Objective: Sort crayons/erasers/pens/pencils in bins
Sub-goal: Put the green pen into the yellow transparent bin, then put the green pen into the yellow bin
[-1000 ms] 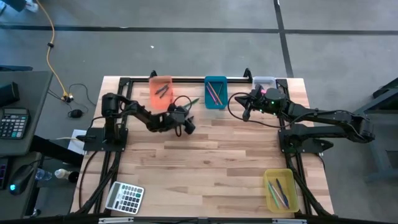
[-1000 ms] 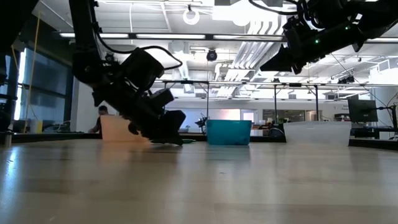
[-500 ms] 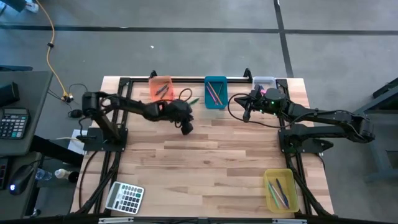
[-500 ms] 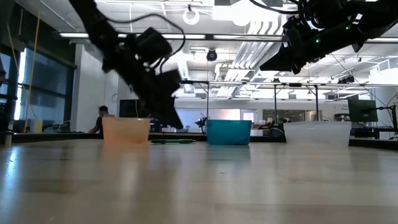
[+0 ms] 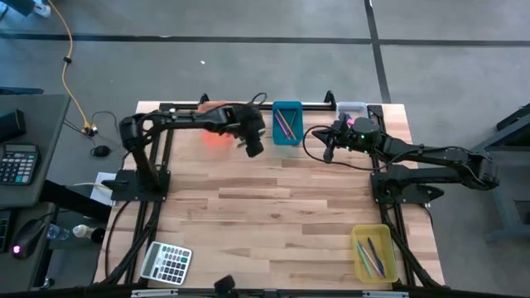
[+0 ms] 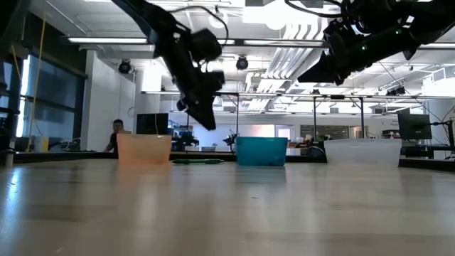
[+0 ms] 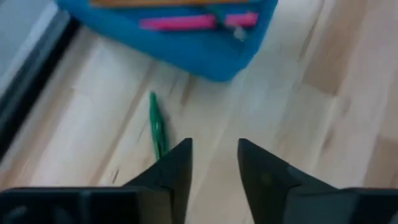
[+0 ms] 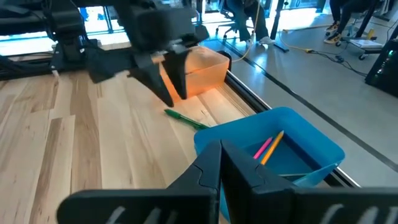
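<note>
Along the far edge of the pale wood-plank table (image 5: 273,207) stand three small rectangular plastic trays: a translucent orange tray (image 5: 214,124), partly under the left arm, a teal tray (image 5: 287,122) holding thin orange and pink pencils (image 5: 286,124), and a clear whitish tray (image 5: 351,108) at the right end. On the bare boards between the orange and teal trays lies a slim green pencil (image 8: 186,119), flat and loose. At the near right corner sits a translucent yellow tray (image 5: 372,252) with slim blue and teal pens (image 5: 374,255) in it, and a grey calculator (image 5: 166,262) rests at the near left corner.

The left gripper (image 5: 253,146) hangs above the table just before the gap between the orange and teal trays, its arm stretched along the far edge; from table height it slopes downward, clear of the wood. Its two dark fingers (image 7: 171,171) stand slightly apart with nothing between them, and the green pencil lies on the boards just beyond their tips.

The right gripper (image 5: 327,151) waits raised near the whitish tray, pointing toward the teal one, its jaws pressed together and empty
</note>
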